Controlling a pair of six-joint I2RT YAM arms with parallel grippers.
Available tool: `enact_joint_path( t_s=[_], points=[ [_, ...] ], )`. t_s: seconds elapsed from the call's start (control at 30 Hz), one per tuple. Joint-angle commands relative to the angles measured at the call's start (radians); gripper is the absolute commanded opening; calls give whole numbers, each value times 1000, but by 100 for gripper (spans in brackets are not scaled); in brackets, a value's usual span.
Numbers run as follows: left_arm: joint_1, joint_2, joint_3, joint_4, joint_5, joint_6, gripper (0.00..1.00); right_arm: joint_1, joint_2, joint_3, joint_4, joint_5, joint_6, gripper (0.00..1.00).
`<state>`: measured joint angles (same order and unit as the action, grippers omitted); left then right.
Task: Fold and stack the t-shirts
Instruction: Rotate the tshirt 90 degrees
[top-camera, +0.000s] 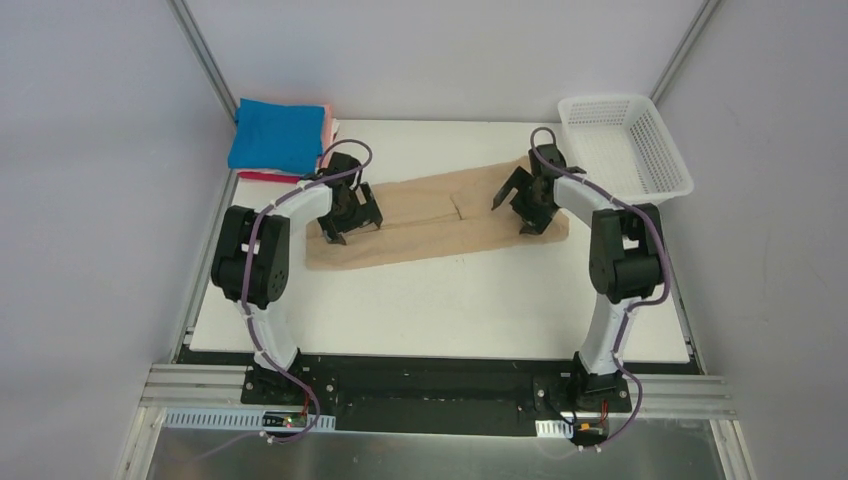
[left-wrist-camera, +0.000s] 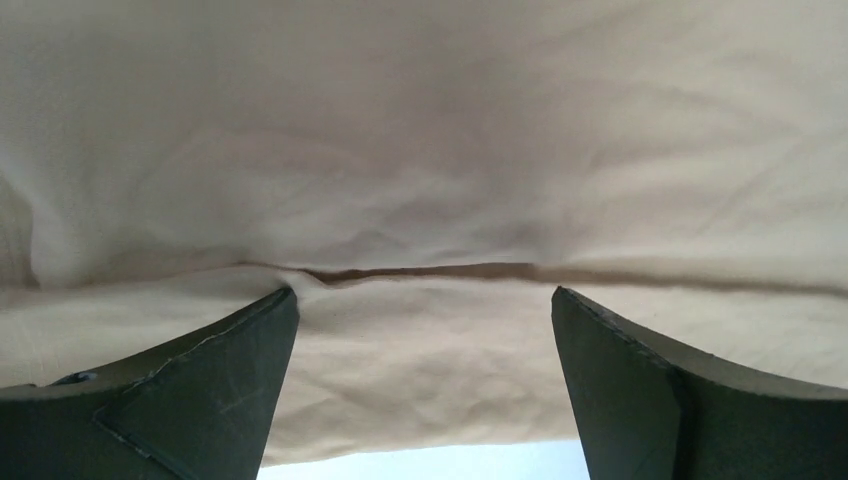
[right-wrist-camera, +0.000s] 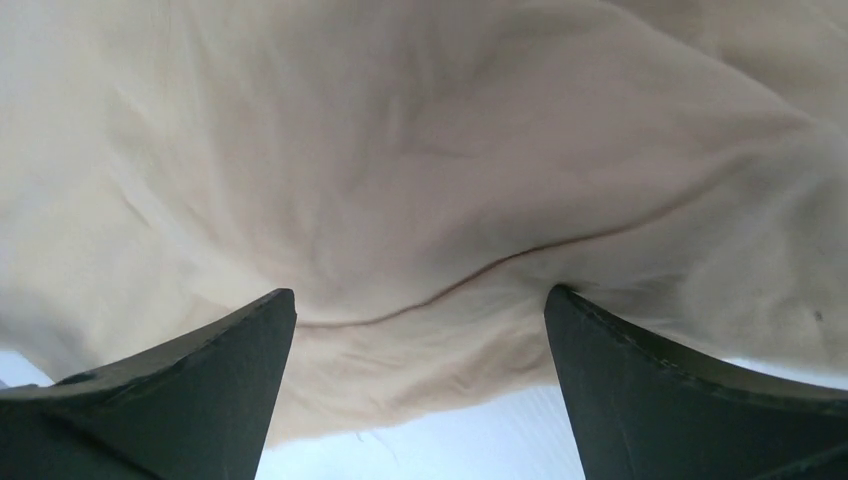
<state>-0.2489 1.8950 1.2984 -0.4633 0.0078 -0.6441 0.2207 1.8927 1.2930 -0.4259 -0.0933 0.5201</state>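
Observation:
A tan t-shirt (top-camera: 430, 225) lies folded lengthwise into a long band across the middle of the white table. My left gripper (top-camera: 350, 222) is open, fingertips down on the band's left part; its wrist view shows the tan cloth (left-wrist-camera: 420, 150) with a fold edge between the spread fingers (left-wrist-camera: 200, 380). My right gripper (top-camera: 520, 205) is open over the band's right part; its wrist view shows wrinkled tan cloth (right-wrist-camera: 420, 180) and its near hem between the fingers (right-wrist-camera: 640, 390). A stack of folded shirts, bright blue (top-camera: 278, 135) on top with pink (top-camera: 329, 122) and red edges showing, sits at the back left.
A white plastic mesh basket (top-camera: 625, 145) stands at the back right corner. Grey walls and metal frame posts close in the table at the back and sides. The table's near part (top-camera: 440, 310) lies in front of the shirt.

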Motion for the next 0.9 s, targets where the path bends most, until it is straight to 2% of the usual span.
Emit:
enact_joint_path(
  t_s=[0.0,0.1,0.17,0.27,0.33,0.4,0.47,0.53,0.67,0.77,0.87],
  points=[
    [-83,-126,-185,-28,106,0,99,-60,173,207,21,11,-47,99],
    [-165,-166,-270,-27,219,-47,99,-66,324,459,-43,-127,-93,99],
    [-260,-165,-282,-25,272,-69,99,-58,448,658,-100,-210,-106,99],
    [-362,-117,-219,-25,369,-35,99,-31,650,981,-183,-326,-48,99],
    [-392,-67,-162,-25,442,-24,99,2,742,1105,-143,-371,25,99],
    [-423,-17,-97,-24,482,-27,99,28,773,1099,-7,-384,106,99],
    [-458,20,-37,-23,470,-39,99,47,773,1027,157,-364,186,99],
    [-492,48,13,-20,451,-48,99,62,788,1018,248,-344,241,99],
    [-539,99,85,-14,447,-88,100,95,862,1136,320,-295,273,99],
    [-571,138,117,-8,440,-111,100,109,890,1166,407,-263,305,99],
    [-581,121,104,-8,421,-125,100,109,887,1222,376,-311,292,99]
  ],
)
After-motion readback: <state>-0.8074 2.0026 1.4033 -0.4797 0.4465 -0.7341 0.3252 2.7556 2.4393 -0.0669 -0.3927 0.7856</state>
